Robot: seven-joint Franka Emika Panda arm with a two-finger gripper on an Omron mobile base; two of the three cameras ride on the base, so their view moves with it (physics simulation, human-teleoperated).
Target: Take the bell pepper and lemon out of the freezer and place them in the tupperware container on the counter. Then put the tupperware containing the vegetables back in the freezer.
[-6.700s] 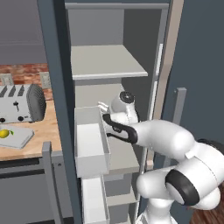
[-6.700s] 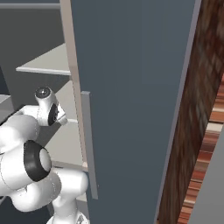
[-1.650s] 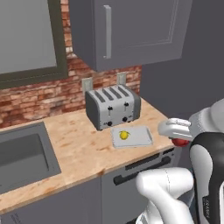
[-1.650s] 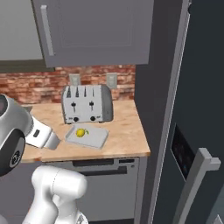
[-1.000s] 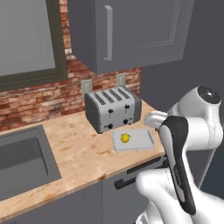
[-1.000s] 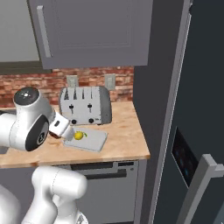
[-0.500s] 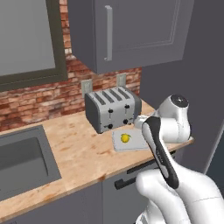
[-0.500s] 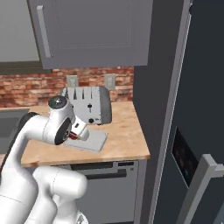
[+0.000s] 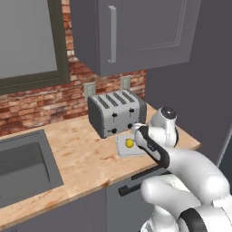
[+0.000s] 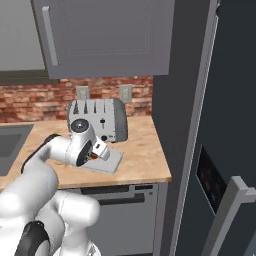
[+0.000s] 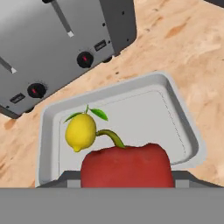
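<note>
The lemon [image 11: 80, 131] already lay in the tupperware container [image 11: 183, 127], which sat on the countertop [image 9: 81, 154] just in front of the toaster [image 9: 117, 112]. The gripper [image 10: 95, 150] hung over the container's near edge, closed on the bell pepper [image 11: 125, 165], which had not yet been set down. By my reading, the fetching was done; releasing the pepper into the container remained, then carrying the filled container back to the freezer [image 10: 220, 125].
</note>
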